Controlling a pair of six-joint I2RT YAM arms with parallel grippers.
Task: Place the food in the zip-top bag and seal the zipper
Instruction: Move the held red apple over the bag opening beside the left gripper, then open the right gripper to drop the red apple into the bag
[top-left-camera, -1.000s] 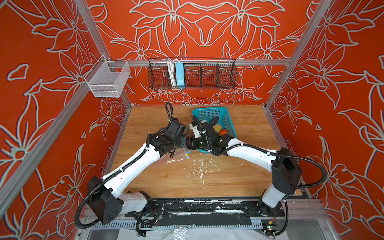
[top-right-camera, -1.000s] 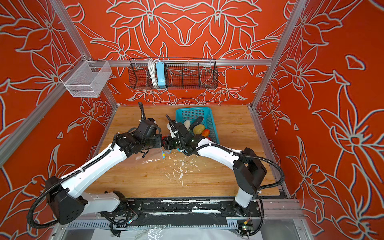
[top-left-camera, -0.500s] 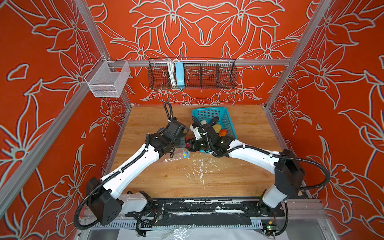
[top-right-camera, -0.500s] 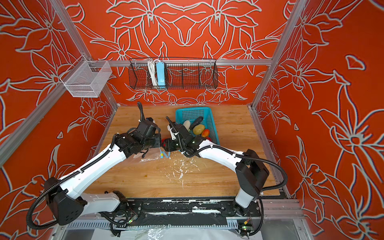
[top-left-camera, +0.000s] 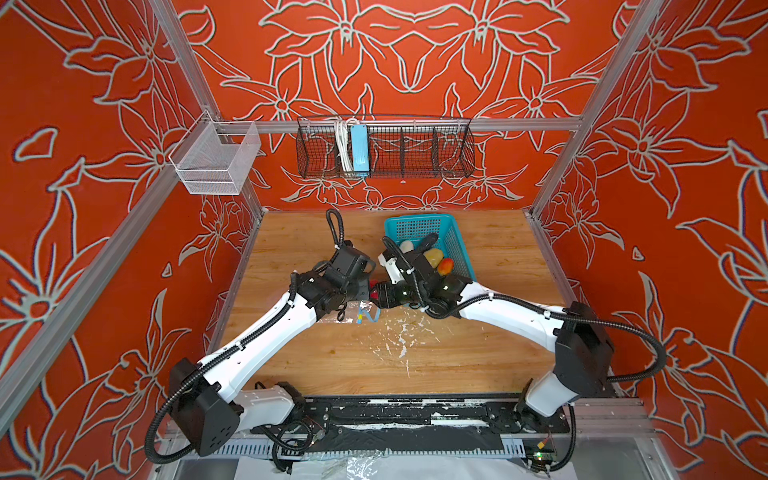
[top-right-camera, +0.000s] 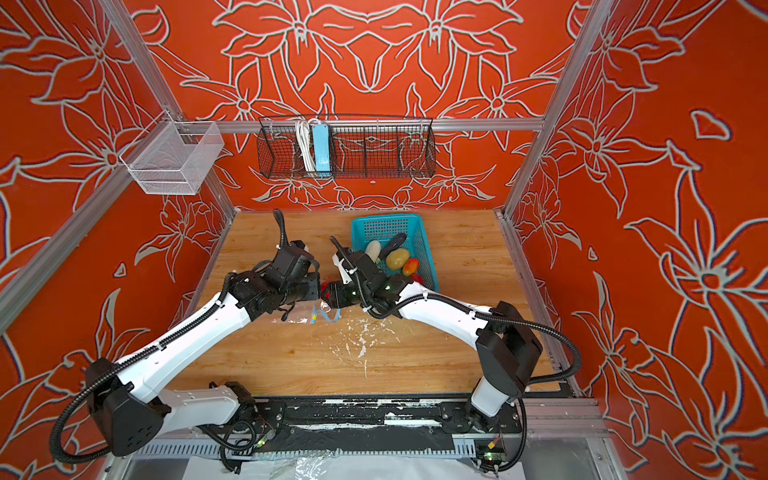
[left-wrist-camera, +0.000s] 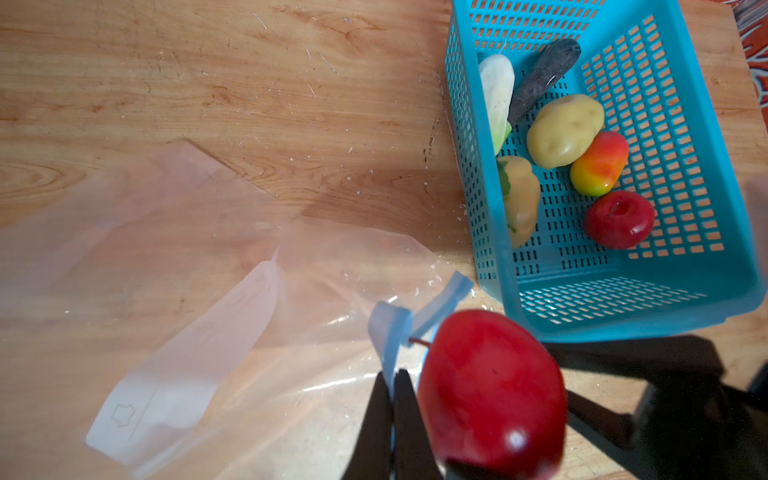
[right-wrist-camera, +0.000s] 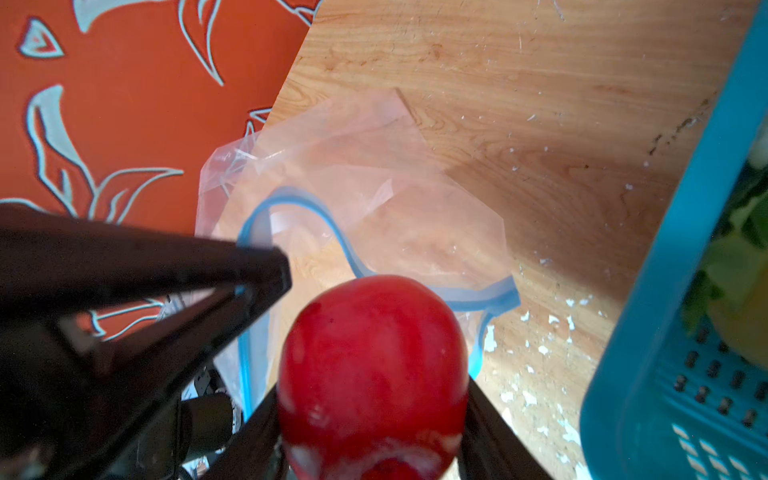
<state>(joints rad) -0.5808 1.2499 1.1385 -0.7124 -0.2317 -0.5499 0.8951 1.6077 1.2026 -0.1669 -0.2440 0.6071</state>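
The clear zip-top bag (left-wrist-camera: 187, 249) lies crumpled on the wooden table, left of the basket. My left gripper (left-wrist-camera: 392, 374) is shut on its light-blue zipper (left-wrist-camera: 390, 332) and holds one lip of the mouth up. In the right wrist view the zipper (right-wrist-camera: 299, 199) loops open in front of a red apple (right-wrist-camera: 374, 365). My right gripper (right-wrist-camera: 372, 395) is shut on that apple and holds it at the bag's mouth, close beside the left fingers (right-wrist-camera: 249, 270). In both top views the two grippers meet at mid-table, apple (top-left-camera: 374, 294) between them.
The teal basket (left-wrist-camera: 623, 316) stands right of the bag. It holds a potato (left-wrist-camera: 565, 129), a red-yellow fruit (left-wrist-camera: 600, 164), a second apple (left-wrist-camera: 619, 218), an eggplant (left-wrist-camera: 540, 79), a leafy vegetable (left-wrist-camera: 496, 95) and another yellowish piece (left-wrist-camera: 521, 199). White flecks litter the table (top-left-camera: 399, 336).
My right gripper has crept a little to the left with the apple, closer to the left gripper and the bag's mouth. The left arm has hardly moved.
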